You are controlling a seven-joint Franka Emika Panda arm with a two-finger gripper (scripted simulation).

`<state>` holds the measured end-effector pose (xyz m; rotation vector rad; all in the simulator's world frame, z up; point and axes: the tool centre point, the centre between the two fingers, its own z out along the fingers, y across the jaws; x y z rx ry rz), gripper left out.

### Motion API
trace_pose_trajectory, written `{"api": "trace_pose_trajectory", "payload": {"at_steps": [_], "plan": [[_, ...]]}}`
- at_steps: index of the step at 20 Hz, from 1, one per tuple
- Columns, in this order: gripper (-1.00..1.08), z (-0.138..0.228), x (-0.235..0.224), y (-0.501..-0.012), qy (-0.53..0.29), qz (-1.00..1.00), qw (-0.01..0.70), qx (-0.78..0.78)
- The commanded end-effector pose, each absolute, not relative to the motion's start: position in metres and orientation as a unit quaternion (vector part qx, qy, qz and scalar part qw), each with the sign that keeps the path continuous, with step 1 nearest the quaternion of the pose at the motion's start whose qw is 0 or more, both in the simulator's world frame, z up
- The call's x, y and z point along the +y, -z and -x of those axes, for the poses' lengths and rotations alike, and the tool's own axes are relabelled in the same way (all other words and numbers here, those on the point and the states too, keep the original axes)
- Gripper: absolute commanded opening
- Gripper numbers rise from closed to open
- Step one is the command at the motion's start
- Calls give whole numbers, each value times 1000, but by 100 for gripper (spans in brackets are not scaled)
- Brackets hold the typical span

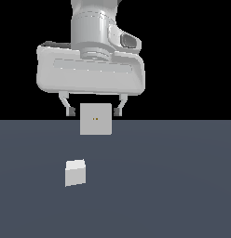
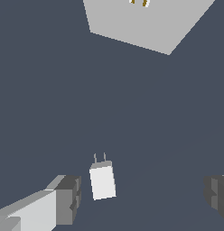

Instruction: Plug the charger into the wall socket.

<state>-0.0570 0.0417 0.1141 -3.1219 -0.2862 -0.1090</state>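
two white objects, one on a flat dark grey-blue floor [image 1: 182, 186], one above it, black backdrop behind. charger [image 1: 75, 172] is the small boxy block with slanted top face, sitting on the floor toward the exterior view's left, nearer the camera than the plate, untouched. in the wrist view the charger [image 2: 103, 180] shows two thin prongs at one end, pointing roughly toward the wall socket [image 2: 145, 22], body slightly tilted off that line. wall socket [image 1: 96, 119] is a flat upright square plate, bigger than the charger, with two tiny dark-yellow dots at its centre; it hangs upright above the floor further back, well apart from the charger. wrist view shows only part of the plate, with the two yellowish marks at the frame edge. gripper [image 1: 93, 110] hangs above and in front of the socket in the exterior view, big pale grey hand body above, two dark-tipped fingers [image 1: 68, 108] poking down on either side of the plate, which shows through the gap between them. jaws spread wide, nothing between them, nothing gripped. in the wrist view the gripper [image 2: 143, 196] fingers sit far apart, one finger [image 2: 64, 198] just beside the charger, the other at the opposite frame edge; charger lies on the floor below, between them but closer to the one finger, no contact visible. charger not plugged in.
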Motion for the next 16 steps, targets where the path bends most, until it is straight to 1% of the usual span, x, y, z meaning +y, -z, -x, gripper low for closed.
{"api": "trace_pose_trajectory", "payload": {"at_steps": [1, 8, 16], "plan": [[100, 68, 48, -103, 42, 993, 4, -110], [100, 89, 61, -78, 58, 987, 9, -148], [100, 99, 67, -64, 66, 983, 11, -169]]}}
